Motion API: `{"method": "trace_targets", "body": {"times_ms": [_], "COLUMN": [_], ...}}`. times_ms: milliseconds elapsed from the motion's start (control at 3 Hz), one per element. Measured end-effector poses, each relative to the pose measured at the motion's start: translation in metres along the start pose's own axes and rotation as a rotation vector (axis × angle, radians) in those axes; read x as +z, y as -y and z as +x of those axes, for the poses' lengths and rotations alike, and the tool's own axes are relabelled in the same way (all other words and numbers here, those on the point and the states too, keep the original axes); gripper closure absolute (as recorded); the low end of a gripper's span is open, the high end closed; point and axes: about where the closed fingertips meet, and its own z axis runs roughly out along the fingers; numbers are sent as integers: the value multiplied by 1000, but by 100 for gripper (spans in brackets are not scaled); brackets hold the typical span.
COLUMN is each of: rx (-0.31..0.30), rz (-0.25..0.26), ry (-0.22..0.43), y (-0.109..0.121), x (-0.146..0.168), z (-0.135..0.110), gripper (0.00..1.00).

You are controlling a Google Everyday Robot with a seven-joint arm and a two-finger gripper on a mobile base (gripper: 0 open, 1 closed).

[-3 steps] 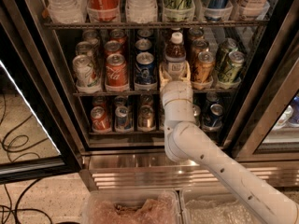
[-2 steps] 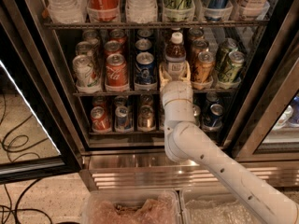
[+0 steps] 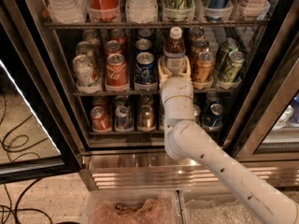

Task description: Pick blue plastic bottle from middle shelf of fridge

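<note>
pincer (image 3: 174, 73) snug around blue plastic bottle (image 3: 175, 48), middle shelf (image 3: 117, 93)

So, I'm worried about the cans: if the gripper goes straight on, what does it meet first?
The bottle, directly ahead of the gripper at the middle shelf; they may already touch, depth is unclear.

- Small clear plastic bottle with white screw cap (image 3: 174, 45): glossy, smooth.
- Cream-white plastic gripper (image 3: 174, 71), at that bottle's lower half: matt, smooth.
- Thin dark wire middle shelf (image 3: 117, 93): metal.
- Tall glass-door fridge (image 3: 140, 166): ribbed, shiny steel base.
- Red soda can (image 3: 116, 70): glossy metal.
</note>
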Motion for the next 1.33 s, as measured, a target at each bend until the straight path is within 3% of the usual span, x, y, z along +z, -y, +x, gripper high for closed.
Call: {"method": "trace_targets", "body": {"times_ms": [333,1000,1333], "rx": [5,65,66], "rz": [14,20,20], "ry": [-1,80,80], "y": [-3,0,0], "x": [-2,-24,-23], "z": [-2,13,10], "gripper": [100,100,100]}}
